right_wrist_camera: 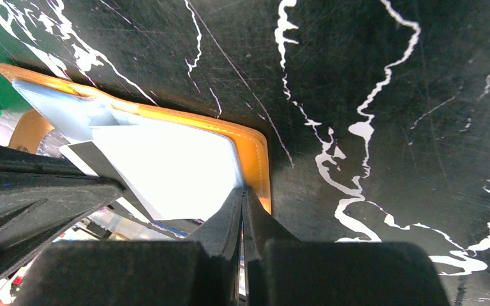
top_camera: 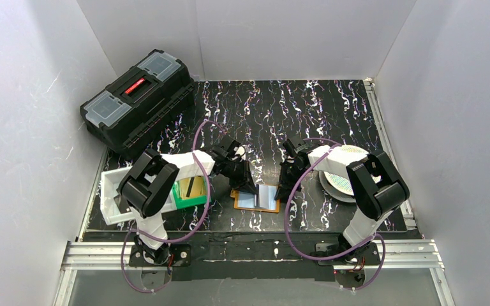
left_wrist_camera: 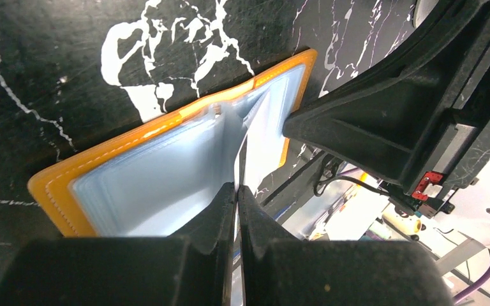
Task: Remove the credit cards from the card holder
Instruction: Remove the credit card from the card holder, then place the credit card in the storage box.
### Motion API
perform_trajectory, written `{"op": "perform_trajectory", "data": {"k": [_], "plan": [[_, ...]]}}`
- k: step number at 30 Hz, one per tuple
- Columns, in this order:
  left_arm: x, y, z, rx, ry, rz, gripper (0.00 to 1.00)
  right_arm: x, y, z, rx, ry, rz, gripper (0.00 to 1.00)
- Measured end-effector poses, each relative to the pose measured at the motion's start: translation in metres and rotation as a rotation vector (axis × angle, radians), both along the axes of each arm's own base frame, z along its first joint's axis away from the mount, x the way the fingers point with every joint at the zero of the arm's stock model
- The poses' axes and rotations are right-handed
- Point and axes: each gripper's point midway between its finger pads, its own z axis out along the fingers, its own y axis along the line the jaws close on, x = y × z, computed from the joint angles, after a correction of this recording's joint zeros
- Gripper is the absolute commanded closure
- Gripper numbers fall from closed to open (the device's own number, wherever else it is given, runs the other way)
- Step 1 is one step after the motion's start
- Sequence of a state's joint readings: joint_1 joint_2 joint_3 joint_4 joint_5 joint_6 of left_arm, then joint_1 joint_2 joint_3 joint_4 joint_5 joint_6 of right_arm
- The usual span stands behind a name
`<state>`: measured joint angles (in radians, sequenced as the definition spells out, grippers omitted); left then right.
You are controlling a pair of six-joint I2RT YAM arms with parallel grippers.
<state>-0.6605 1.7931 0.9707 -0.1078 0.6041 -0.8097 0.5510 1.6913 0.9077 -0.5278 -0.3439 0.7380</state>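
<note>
Left arm: reaches forward from its base and bends in toward the middle of the table point(top_camera: 332, 115), wrist pitched down over the left half of the card holder point(left_wrist_camera: 147, 172).
Left gripper point(left_wrist_camera: 237, 189): fingers pressed together on a thin white card point(right_wrist_camera: 99, 164), seen almost edge-on from the left wrist; the card rises at a slant from the holder's centre fold.
Right arm: elbow raised, forearm angled in and down to the holder's right side.
Right gripper point(right_wrist_camera: 243, 191): closed, with no gap between the fingers. The tips sit on the holder's right orange rim; I cannot tell whether they pinch it or only press on it.
Card holder: lies open and flat on the table between the two grippers, pale clear pockets facing up, orange border all round.
Other credit cards point(top_camera: 193, 186): gold and dark, standing in the green bin point(top_camera: 185, 201) just left of the holder.
White tray point(top_camera: 110, 194): touching the bin's left side.
Patterned disc point(top_camera: 344, 182): behind the right arm, partly hidden.
Black toolbox point(top_camera: 137, 99): far left corner, well apart from the holder.
</note>
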Motion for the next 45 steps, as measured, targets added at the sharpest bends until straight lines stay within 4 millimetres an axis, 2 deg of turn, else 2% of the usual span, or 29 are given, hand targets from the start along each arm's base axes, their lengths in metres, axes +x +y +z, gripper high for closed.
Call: {"op": "perform_trajectory", "data": {"k": [12,21,45], "plan": [[-0.001,0.019,0.000,0.059,-0.005,-0.002,1.00,0.000,0.000,0.000,-0.001,0.002,-0.003,0.95],[0.001,0.028,0.014,0.094,-0.041,-0.009,1.00,0.000,0.000,0.000,-0.001,0.001,-0.003,0.94],[0.004,0.058,0.032,0.229,-0.091,-0.017,1.00,0.000,0.000,0.001,-0.014,-0.001,0.001,0.94]]}}
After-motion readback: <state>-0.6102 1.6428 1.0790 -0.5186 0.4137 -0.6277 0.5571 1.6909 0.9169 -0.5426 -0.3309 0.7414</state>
